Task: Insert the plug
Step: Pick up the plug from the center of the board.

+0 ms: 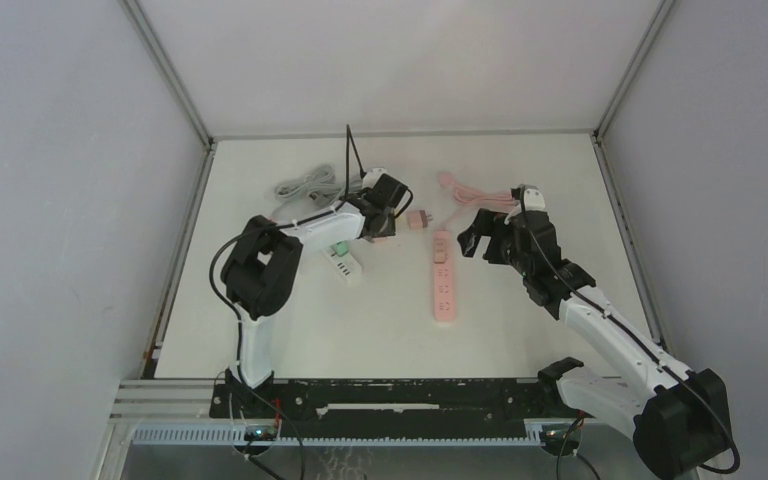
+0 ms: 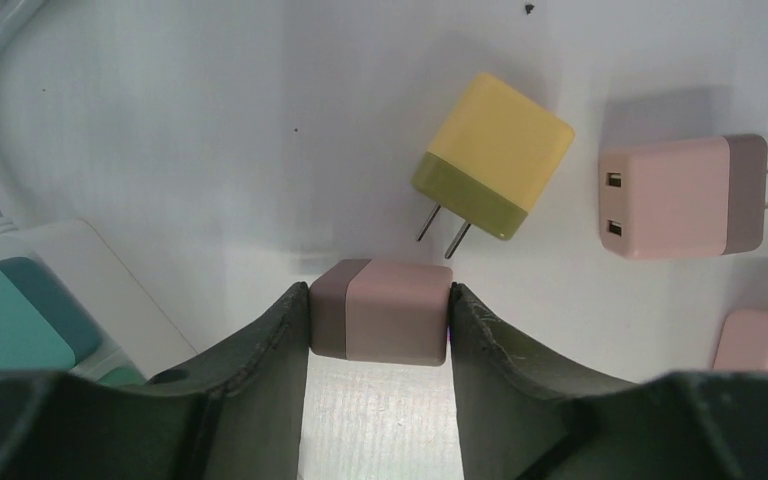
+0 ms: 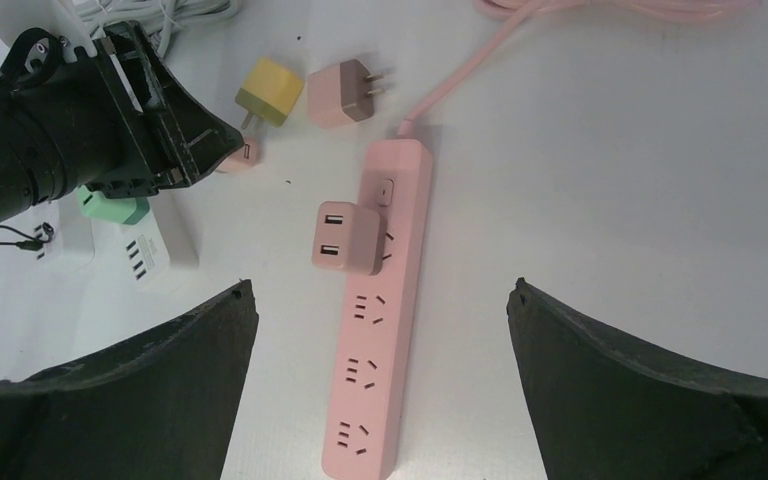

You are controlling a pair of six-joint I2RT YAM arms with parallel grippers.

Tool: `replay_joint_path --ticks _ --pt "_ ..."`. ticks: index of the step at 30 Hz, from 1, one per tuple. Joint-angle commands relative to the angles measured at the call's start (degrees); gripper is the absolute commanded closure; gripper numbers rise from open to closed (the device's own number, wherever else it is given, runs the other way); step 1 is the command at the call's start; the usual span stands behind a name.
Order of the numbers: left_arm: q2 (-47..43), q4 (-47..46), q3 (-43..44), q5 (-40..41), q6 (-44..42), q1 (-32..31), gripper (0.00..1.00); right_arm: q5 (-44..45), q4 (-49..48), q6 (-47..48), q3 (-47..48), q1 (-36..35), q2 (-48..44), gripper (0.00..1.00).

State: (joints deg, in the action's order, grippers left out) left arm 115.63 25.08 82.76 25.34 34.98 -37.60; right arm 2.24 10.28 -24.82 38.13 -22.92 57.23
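Stretching across the white table [image 1: 520,340], both arms are out over the work area: the left arm [image 1: 260,270] reaches toward the far middle and the right arm [image 1: 610,330] angles in from the right.

Now the pink power strip [image 3: 375,400]. It lies lengthwise near the centre, its pink cable [image 1: 465,192] trailing off toward the far edge. The right gripper [image 3: 377,300] hangs off to the right of it with its fingers spread wide, one on either side of the strip in the wrist view.

Over to the left lies a white power strip [image 1: 343,262] with green blocks on it, partly under the left arm, and a grey cable [image 1: 305,185] is bundled beyond it.

Down to the small stuff. The left gripper [image 2: 378,305] is clamped on a mauve plug [image 2: 390,325], both pads pressed flat against its sides, brownish end to the left, prongs out of sight. That puts the plug near the cable end of the pink strip but clearly apart from it, off to its left.

Just beyond the held plug lies a yellow plug [image 2: 490,155], prongs pointing back toward the gripper. A loose pink plug [image 2: 680,197] lies beside that.

One more: a seated pink plug [image 3: 348,237] sits in the strip's socket nearest the cable, beside the switch.
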Motion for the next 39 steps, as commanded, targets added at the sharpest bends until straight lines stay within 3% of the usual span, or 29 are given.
replay_joint_path --ticks 1,8,20,29,39 --pt "-0.6 -0.61 1.69 -0.92 -0.61 0.59 0.53 -1.26 -2.63 0.17 -0.09 0.33 -0.28 0.0" --pt "-6.32 -3.86 -3.51 -4.43 -1.84 0.69 0.7 -7.19 -6.53 3.34 -1.53 -0.18 -0.79 0.0" --pt "-18.58 -6.71 -11.8 -20.45 -4.48 1.31 0.75 -18.43 -11.61 14.86 -2.41 -6.33 -2.38 0.04" --pt "-28.53 -7.46 -17.56 -35.31 -3.89 1.28 0.75 -16.27 -12.07 20.65 -1.46 -14.92 -3.71 0.06" --pt "-36.71 -9.18 -22.22 -46.06 -0.44 0.89 0.76 -9.79 -11.1 25.49 1.2 -21.57 -2.37 0.14"
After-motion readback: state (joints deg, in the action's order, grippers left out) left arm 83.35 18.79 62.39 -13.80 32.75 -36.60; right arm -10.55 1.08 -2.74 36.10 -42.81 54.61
